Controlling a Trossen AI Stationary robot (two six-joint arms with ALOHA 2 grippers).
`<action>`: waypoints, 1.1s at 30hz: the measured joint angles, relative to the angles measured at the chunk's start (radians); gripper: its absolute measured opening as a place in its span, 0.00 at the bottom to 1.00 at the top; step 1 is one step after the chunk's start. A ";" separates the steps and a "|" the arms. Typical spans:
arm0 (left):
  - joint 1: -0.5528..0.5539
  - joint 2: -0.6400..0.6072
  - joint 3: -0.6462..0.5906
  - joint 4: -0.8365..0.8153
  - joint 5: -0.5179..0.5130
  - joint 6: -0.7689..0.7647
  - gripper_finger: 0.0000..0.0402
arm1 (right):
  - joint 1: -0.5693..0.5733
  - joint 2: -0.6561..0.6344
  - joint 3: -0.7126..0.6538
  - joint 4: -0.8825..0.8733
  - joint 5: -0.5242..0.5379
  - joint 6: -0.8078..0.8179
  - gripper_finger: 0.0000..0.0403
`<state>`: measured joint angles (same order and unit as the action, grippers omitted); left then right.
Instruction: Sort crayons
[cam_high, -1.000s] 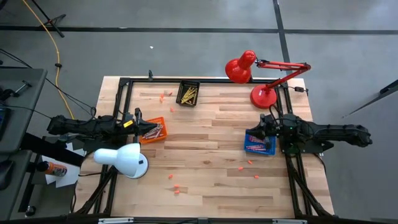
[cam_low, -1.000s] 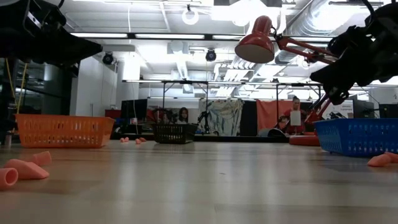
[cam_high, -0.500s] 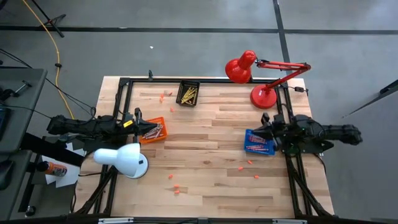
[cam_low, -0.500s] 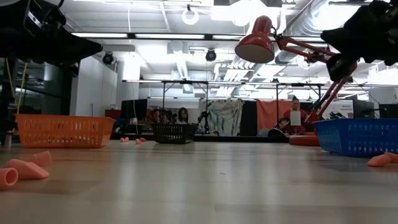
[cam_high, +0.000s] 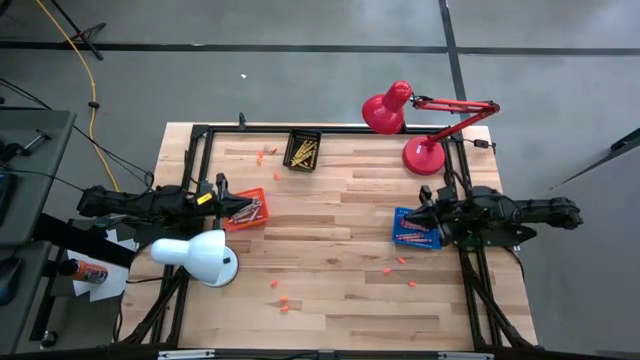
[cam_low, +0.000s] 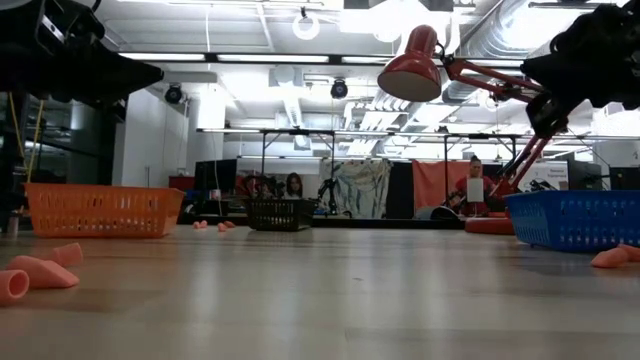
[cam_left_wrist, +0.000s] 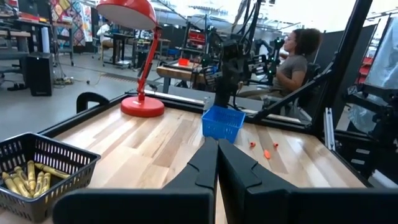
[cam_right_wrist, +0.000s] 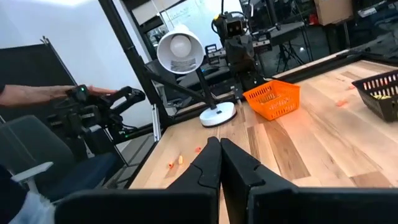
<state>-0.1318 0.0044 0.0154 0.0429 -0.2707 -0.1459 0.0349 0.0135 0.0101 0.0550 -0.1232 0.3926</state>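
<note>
**Both arms parked at the table edges, fingers pressed together and empty**

From above, your left gripper (cam_high: 240, 208) sits over the orange basket (cam_high: 247, 210) at the table's left edge. Your right gripper (cam_high: 421, 215) sits over the blue basket (cam_high: 415, 229) at the right edge. Yellow crayons (cam_high: 303, 153) lie in the black basket (cam_high: 302, 149) near the far edge. More crayons show in the orange and blue baskets. Pink crumbs (cam_high: 281, 300) dot the wooden table (cam_high: 330, 260).

At table height, you see the orange basket (cam_low: 102, 210) on one side, the blue basket (cam_low: 574, 220) on the other and the black basket (cam_low: 281, 213) far back, with crumbs (cam_low: 35, 271) up close.

Your left wrist camera shows its fingers (cam_left_wrist: 205, 163) touching, gripping nothing, the yellow crayons (cam_left_wrist: 25, 179) in the black basket (cam_left_wrist: 59, 163) just beside, and a person seated beyond the table.

Your right wrist camera shows its fingers (cam_right_wrist: 208, 165) touching and empty too, the orange basket (cam_right_wrist: 271, 99) well apart across the table beside the white lamp (cam_right_wrist: 181, 53).
</note>
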 joint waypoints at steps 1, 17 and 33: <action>0.000 0.000 0.000 0.001 0.000 0.000 0.00 | 0.000 0.000 0.000 -0.008 0.000 0.000 0.00; 0.000 0.002 0.000 0.001 0.002 0.000 0.00 | 0.000 0.000 -0.001 -0.022 0.000 0.000 0.00; 0.000 0.002 -0.001 0.001 0.002 0.000 0.00 | 0.000 0.000 -0.001 -0.022 0.000 0.000 0.00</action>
<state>-0.1316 0.0063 0.0147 0.0441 -0.2687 -0.1459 0.0349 0.0135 0.0090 0.0334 -0.1230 0.3927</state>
